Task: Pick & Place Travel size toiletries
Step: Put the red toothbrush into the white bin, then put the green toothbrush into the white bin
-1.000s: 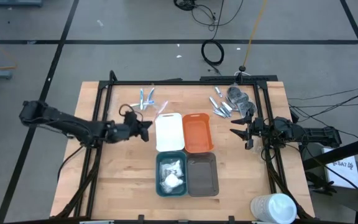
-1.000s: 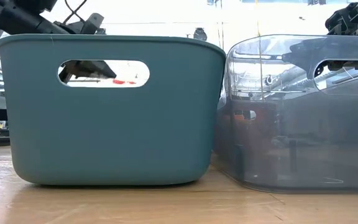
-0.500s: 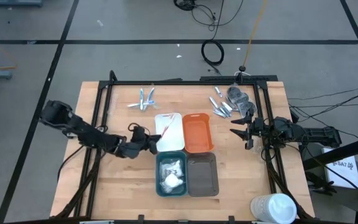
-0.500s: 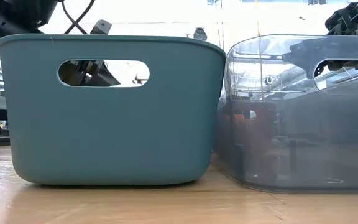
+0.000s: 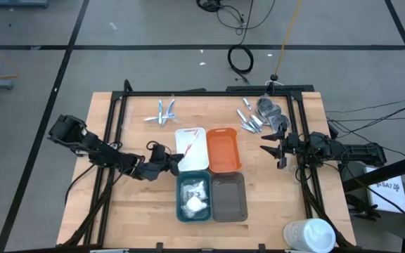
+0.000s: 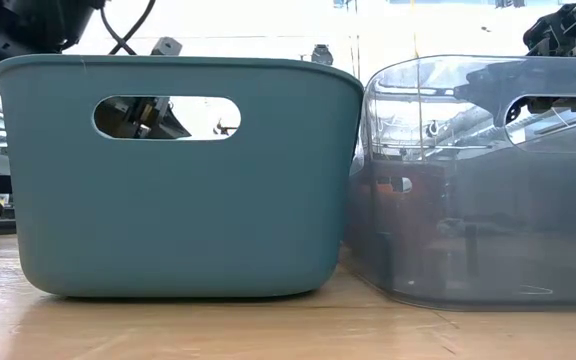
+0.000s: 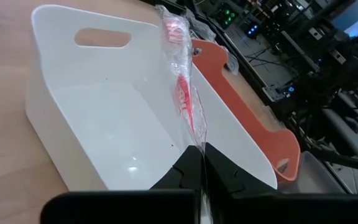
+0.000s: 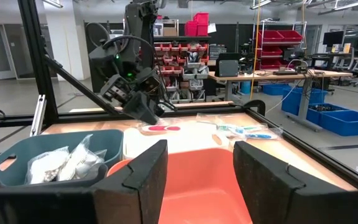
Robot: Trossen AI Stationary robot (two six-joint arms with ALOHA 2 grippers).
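Observation:
My left gripper (image 5: 172,162) stands at the near-left corner of the white tray (image 5: 200,164), shut on a slim pink clear-wrapped stick (image 7: 180,84) that reaches out over the tray. My right gripper (image 8: 194,169) is open and holds nothing; it waits right of the orange tray (image 5: 223,149). White sachets (image 5: 194,194) lie in the teal tray (image 5: 181,211). Blue sticks (image 5: 162,111) lie on the far left of the table. Silver pieces (image 5: 250,120) and dark grey pieces (image 5: 270,110) lie on the far right. My left gripper pinches the stick's clear wrapper at its near end (image 7: 197,138) between the two fingertips. The fingers come from the table's near-left, lying along the stick. The stick runs on from them over the white tray's inside; whether it touches the tray I cannot tell.
The grey tray (image 5: 229,197) sits beside the teal one, both on the near side of the white and orange trays. A big white cup (image 5: 310,235) stands at the near right corner. A black frame (image 5: 209,93) borders the table. Bare wood lies left of the trays.
My left gripper has moved toward the table's near edge, from beside the white tray's left wall to its near-left corner, and turned toward the tray. It has stayed shut on the pink stick, which now reaches over the tray's inside.

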